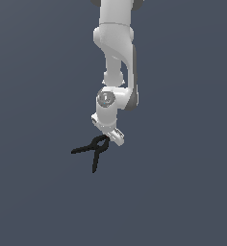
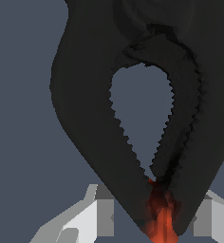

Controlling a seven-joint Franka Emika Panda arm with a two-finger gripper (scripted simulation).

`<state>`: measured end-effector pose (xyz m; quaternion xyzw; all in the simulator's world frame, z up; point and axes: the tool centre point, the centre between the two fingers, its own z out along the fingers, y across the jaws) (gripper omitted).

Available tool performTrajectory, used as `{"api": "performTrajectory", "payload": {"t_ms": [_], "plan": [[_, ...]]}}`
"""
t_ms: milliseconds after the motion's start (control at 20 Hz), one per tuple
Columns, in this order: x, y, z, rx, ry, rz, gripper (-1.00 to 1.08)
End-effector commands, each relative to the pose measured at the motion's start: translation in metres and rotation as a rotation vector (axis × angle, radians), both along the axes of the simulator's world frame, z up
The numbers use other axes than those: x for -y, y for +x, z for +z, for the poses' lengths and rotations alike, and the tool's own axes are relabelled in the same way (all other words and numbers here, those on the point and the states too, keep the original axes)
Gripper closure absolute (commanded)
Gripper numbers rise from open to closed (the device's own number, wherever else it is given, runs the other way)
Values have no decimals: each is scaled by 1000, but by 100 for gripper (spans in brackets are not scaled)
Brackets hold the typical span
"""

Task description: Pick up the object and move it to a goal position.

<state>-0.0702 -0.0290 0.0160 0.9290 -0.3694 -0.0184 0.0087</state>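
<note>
We find the spring clamp (image 1: 92, 150) with its handles splayed toward the exterior view's left and nearer side, its jaw end under the gripper (image 1: 110, 136). The wrist view shows its red tip (image 2: 160, 216) between pale fingers (image 2: 88, 218), apparently clenched on it, though contact is unconfirmed. We judge the grasp step in hand; next comes a steady lift toward the goal.

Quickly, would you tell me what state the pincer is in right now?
Pincer: at the spring clamp's jaw end; fingers flank its red tip, but a closed grip cannot be told.
</note>
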Motion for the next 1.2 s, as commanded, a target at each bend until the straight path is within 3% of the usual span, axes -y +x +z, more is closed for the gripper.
{"api": "performTrajectory", "payload": {"t_ms": [0, 600, 1150], "plan": [[1, 0, 0, 0, -1, -2, 108], [1, -6, 5, 0, 0, 0, 108], [5, -45, 39, 0, 1, -1, 108]]}}
